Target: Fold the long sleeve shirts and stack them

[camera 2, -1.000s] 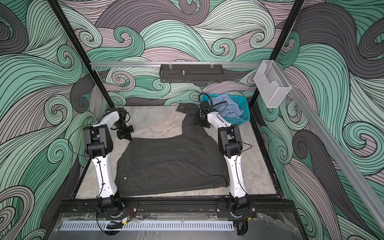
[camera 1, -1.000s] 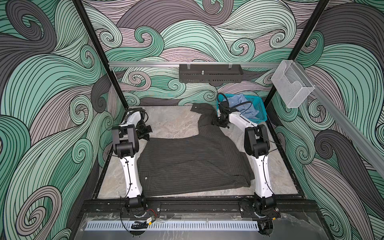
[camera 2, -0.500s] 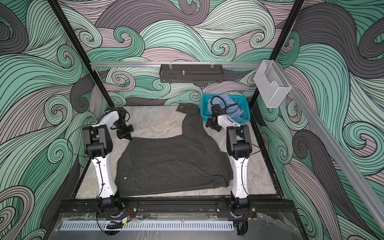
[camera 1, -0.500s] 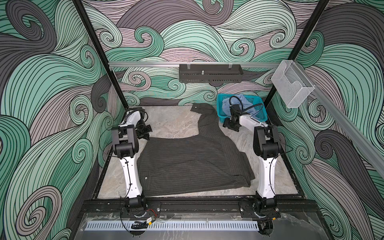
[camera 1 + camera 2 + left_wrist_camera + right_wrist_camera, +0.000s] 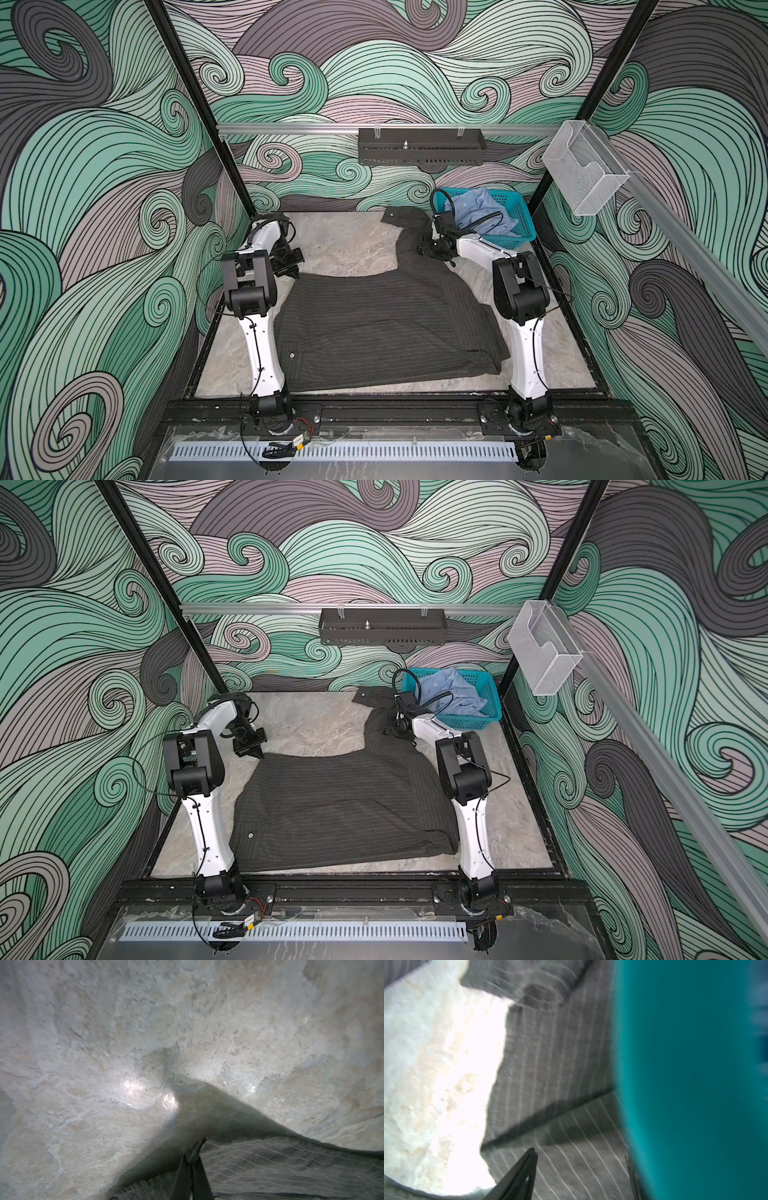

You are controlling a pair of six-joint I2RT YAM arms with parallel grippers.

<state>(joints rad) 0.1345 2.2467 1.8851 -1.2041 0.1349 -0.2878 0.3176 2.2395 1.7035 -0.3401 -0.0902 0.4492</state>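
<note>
In both top views the dark pinstriped shirt [image 5: 386,324] lies spread on the table [image 5: 345,245]. Its sleeve [image 5: 405,224] runs lengthwise ahead of the right gripper [image 5: 424,249], the nearer one. The left gripper [image 5: 292,272] is at the opposite corner. The blue shirt [image 5: 478,212] is bunched in the basket [image 5: 521,232] behind the right gripper.

Only the left wrist view shows the closed fingers [image 5: 182,1174] pinching the shirt's edge.

Only the right wrist view shows the jaws parted, with the sleeve directly beneath.

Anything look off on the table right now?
The dark pinstriped shirt lies spread but not flat: its edge near the right arm is bunched in folds, and one sleeve trails off beside the teal basket. The light blue shirt sits crumpled in that basket, unfolded.
</note>
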